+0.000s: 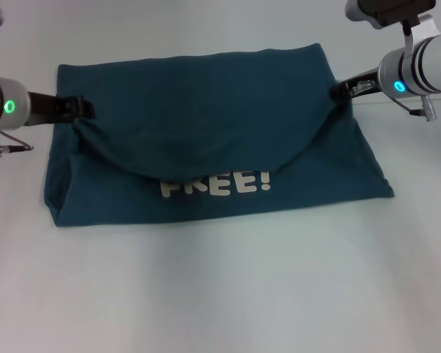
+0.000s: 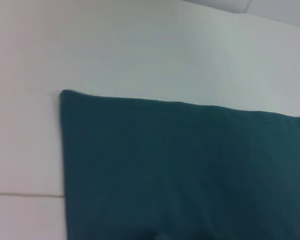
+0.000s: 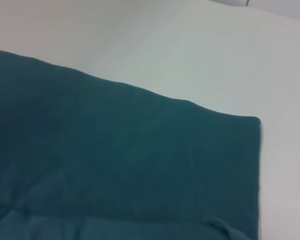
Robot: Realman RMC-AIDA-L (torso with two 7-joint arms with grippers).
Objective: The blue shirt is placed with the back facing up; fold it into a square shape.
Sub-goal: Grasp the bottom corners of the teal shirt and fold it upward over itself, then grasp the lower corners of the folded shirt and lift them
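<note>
Teal-blue cotton is spanning the middle of the desk, the blue shirt lying with its long axis running side to side and white lettering peeking out under a sagging flap. The left gripper is releasing that flap at the shirt's left edge while the right gripper is releasing it at the right edge, both opening to let go of the cloth. Judging from here, the flap's free edge is hanging toward the desk's near edge, so both arms need to travel evenly together.

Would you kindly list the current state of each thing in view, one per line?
blue shirt: partly folded on the table, a sagging fold carried across it, white lettering partly showing beneath the fold's edge.
left gripper: at the shirt's left side, opening to let go of the fold's edge.
right gripper: at the shirt's right side, opening to let go of the fold's edge.
table: white, bearing the shirt.
</note>
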